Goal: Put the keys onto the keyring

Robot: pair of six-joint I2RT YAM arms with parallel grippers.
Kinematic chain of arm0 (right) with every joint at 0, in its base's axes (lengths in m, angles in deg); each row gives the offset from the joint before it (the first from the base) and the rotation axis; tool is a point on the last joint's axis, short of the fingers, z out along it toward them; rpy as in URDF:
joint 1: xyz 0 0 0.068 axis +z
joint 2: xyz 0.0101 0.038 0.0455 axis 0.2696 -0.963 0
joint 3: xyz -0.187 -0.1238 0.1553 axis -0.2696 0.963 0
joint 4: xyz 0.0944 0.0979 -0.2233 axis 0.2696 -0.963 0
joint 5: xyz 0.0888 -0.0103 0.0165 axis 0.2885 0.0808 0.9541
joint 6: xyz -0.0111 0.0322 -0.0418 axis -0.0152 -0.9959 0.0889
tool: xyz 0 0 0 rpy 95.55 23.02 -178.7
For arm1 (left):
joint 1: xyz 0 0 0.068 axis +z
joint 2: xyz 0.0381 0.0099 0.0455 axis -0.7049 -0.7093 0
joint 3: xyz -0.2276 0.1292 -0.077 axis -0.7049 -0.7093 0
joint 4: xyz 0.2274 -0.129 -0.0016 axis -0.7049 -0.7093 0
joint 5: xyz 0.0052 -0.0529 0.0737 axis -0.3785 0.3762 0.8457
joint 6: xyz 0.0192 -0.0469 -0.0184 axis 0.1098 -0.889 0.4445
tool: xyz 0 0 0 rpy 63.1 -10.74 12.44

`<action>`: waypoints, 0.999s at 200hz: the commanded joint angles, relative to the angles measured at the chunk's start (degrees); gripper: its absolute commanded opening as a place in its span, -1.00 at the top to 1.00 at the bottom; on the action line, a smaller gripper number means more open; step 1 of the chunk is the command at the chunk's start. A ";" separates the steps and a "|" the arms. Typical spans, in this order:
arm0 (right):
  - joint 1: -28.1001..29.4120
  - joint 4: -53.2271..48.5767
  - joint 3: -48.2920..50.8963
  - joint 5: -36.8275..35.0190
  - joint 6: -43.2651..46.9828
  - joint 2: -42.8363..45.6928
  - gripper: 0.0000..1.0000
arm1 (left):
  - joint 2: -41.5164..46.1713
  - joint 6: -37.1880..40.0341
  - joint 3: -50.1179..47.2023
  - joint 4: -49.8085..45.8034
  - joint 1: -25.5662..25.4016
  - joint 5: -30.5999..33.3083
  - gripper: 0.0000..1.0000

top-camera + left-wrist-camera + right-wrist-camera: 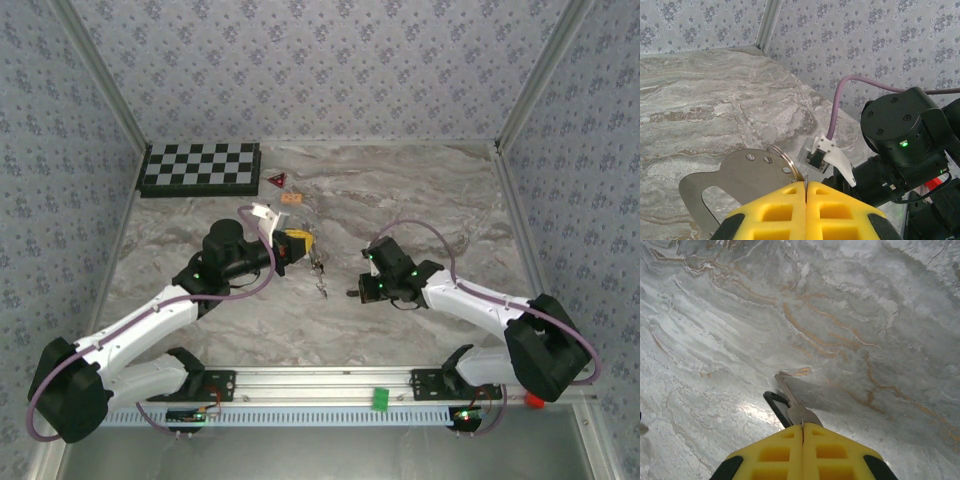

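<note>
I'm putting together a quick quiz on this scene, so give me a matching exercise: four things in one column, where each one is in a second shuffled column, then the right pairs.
Things
1. black-and-white checkerboard panel
2. small red triangle
3. silvery keyring with flat metal plate
4. small key with thin silvery blade

Places
A. pinched in the shut right gripper
B. far left corner of the marble table
C. pinched in the shut left gripper
D. on the table just right of the checkerboard

Pairs: 1-B, 2-D, 3-C, 4-A
</note>
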 commanded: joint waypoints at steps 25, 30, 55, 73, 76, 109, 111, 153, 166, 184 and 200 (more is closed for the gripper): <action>0.86 -7.28 0.36 2.98 2.97 -1.77 1.00 | 0.57 -0.14 0.54 3.50 -0.36 -0.39 1.00; 1.02 -7.96 0.05 2.98 3.14 -2.15 1.00 | 0.57 -0.14 0.45 3.51 -0.33 -0.38 1.00; 2.33 -10.72 -1.42 2.33 4.68 -3.99 1.00 | 0.43 -0.18 0.54 3.40 -0.33 -0.47 1.00; 3.07 -12.50 -2.67 2.01 5.59 -5.52 1.00 | 0.46 -0.14 0.50 3.41 -0.38 -0.55 1.00; 3.10 -12.74 -2.95 2.09 5.87 -5.89 1.00 | 0.46 -0.14 0.49 3.40 -0.33 -0.55 1.00; 3.82 -16.00 -6.35 1.29 7.88 -10.29 1.00 | 0.39 -0.14 0.47 3.40 -0.33 -0.62 1.00; 3.79 -16.03 -6.74 1.31 8.08 -10.59 1.00 | 0.40 -0.14 0.59 3.40 -0.40 -0.64 1.00; 3.73 -20.34 -10.54 1.32 9.86 -13.81 0.67 | 0.57 -0.15 0.63 3.29 -0.41 -0.73 1.00; 3.72 -20.19 -10.64 1.14 10.02 -12.59 0.49 | 0.57 -0.10 0.52 3.24 -0.38 -0.66 1.00; 3.73 -19.36 -10.57 0.88 9.73 -9.77 0.41 | 0.39 -0.14 0.63 3.38 -0.44 -0.65 1.00; 3.66 -17.86 -9.67 -0.04 8.98 -6.49 0.33 | 0.39 -0.23 0.53 3.32 -0.44 -0.64 1.00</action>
